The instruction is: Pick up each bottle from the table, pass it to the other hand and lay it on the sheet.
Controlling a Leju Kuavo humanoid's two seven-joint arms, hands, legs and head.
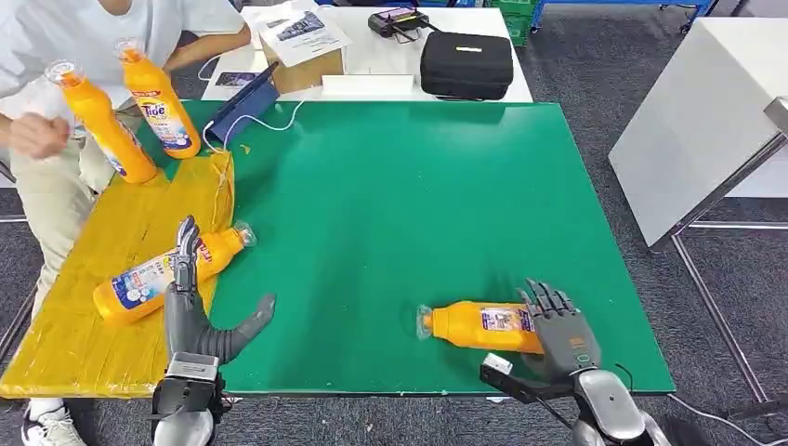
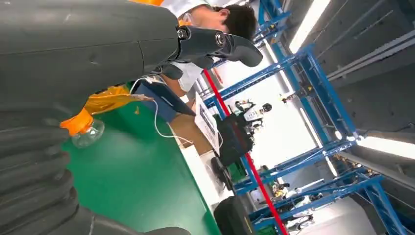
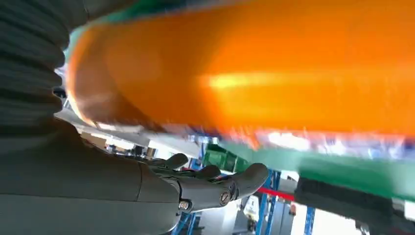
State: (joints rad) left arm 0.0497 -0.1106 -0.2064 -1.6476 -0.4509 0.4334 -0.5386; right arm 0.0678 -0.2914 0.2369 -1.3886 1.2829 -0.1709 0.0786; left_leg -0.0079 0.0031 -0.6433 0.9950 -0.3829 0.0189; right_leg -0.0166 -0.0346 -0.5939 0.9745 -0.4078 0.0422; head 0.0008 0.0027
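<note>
Item 1: green-topped rectangular surface (image 1: 400,214), with a yellow wrinkled sheet (image 1: 84,307) laid along its left edge.

Item 2: orange plastic detergent bottle with a clear cap (image 1: 479,325), lying on its side near the front edge toward the right corner, cap pointing left. The right hand (image 1: 562,330) rests at its base end, fingers (image 1: 548,302) spread over the bottle's end; whether they grip it cannot be told. In the right wrist view the bottle (image 3: 254,73) sits just beside the hand (image 3: 147,191), whose fingers (image 3: 244,178) stretch out under it.

Item 3: second orange bottle with a blue-and-white label (image 1: 163,277), lying across the sheet's right border, cap over the green. The left hand (image 1: 200,321) stands beside it, fingers (image 1: 186,251) straight and parted from the thumb, holding nothing.

Item 4: two more orange bottles, one (image 1: 160,100) upright at the sheet's far end, the other (image 1: 100,123) upright beside it, next to a seated person (image 1: 56,84) in a white shirt.

Item 5: black zipped case (image 1: 466,65) on a white table (image 1: 372,56) beyond the far edge.
</note>
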